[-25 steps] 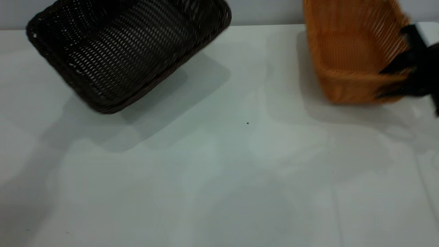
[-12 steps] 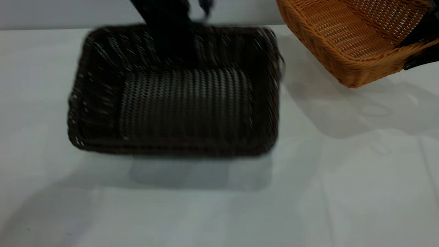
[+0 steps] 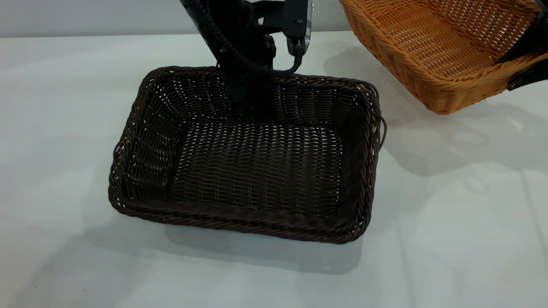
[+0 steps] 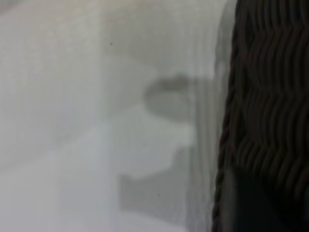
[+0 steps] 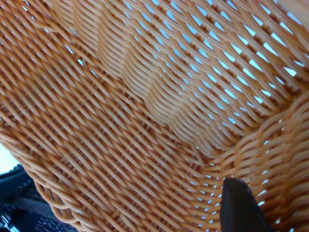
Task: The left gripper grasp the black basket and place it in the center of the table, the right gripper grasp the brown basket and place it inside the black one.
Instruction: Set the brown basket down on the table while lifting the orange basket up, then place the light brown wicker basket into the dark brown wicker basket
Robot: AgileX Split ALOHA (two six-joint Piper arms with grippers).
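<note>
The black basket (image 3: 257,171) is tilted in the middle of the white table (image 3: 449,239), open side up. My left gripper (image 3: 248,92) reaches down over its far wall and is opening on that wall; the left wrist view shows the dark weave (image 4: 270,96) close beside the tabletop. The brown basket (image 3: 428,42) hangs tilted above the table's far right, partly out of view. My right gripper (image 3: 524,64) is shut on its right rim. In the right wrist view the orange weave (image 5: 120,121) fills the picture, with one dark fingertip (image 5: 239,208) against it.
The left arm's cables and box module (image 3: 297,21) hang just above the black basket's far rim. Bare tabletop lies in front of and to the left of the black basket. The brown basket's shadow falls on the table to the right.
The black basket came from the far left, tilted, to the table's middle and is still tilted. The brown basket rose and tilted, then barely shifted in the last half second.
</note>
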